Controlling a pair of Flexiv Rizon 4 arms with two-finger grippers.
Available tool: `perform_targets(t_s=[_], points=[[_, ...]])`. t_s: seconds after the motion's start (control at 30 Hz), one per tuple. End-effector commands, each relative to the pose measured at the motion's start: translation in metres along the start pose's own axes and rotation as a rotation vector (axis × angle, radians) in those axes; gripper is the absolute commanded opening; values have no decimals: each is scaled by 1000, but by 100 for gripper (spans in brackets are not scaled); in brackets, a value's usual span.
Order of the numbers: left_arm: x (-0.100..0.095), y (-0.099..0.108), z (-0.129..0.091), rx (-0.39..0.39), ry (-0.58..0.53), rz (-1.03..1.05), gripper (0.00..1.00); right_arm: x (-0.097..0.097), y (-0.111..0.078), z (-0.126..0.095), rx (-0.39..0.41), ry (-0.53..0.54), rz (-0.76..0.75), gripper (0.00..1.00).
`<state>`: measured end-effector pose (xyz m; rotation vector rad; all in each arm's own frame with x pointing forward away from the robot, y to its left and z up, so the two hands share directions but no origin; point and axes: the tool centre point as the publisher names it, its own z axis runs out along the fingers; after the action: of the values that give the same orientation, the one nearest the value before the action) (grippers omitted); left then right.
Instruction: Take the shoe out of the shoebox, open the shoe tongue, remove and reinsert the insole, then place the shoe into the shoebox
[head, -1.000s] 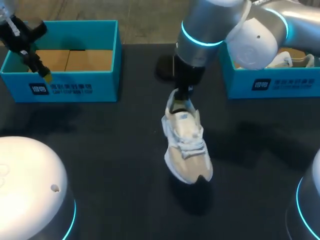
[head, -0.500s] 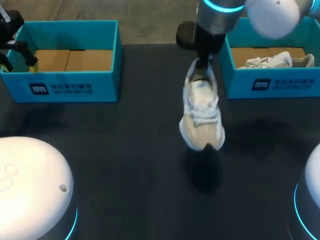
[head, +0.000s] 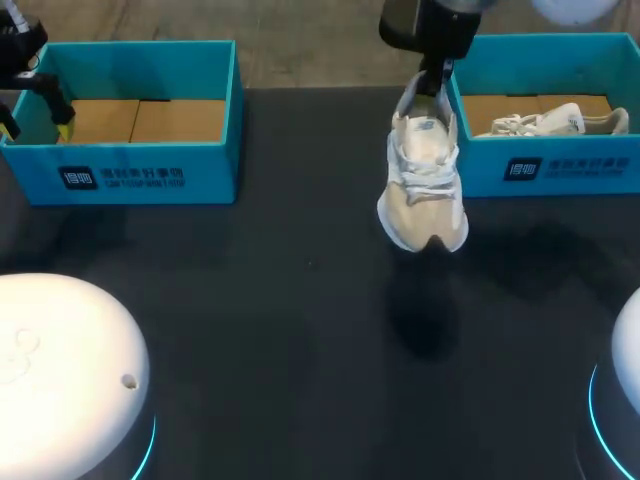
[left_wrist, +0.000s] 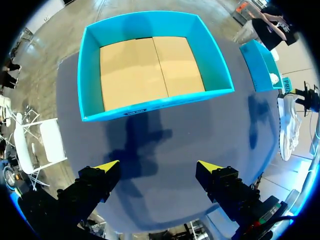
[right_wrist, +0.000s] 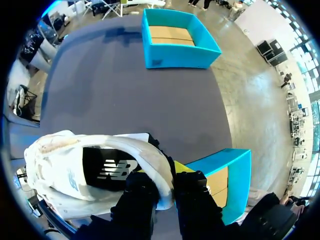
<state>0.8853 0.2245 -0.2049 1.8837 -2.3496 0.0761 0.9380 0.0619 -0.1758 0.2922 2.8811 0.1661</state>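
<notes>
Soft cloth, matt card, smooth shell.
The shoe (head: 425, 190), upper centre, is pale woven cloth; left shoebox (head: 212, 165) and right shoebox (head: 590, 170) are matt teal card with bare brown cardboard floors; the table (head: 280, 300) is dull dark; the lower-left arm base (head: 60, 370) is smooth white.

The right gripper (head: 430, 82) points down from its arm, fingers pinching the heel rim of the shoe (head: 425, 190) (one inside, one outside). The left gripper (left_wrist: 157, 166) hovers at the far left; its yellow-tipped fingers stand wide apart.
</notes>
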Motion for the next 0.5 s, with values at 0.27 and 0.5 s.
perform_targets(t_s=[0.27,0.5], points=[[0,0,0,-1,-2,0,100,-34,-17,-12,-66,-53,-102,0],[0,0,0,-1,-2,0,100,-103,-41,-26,-14,-102,-141,0]])
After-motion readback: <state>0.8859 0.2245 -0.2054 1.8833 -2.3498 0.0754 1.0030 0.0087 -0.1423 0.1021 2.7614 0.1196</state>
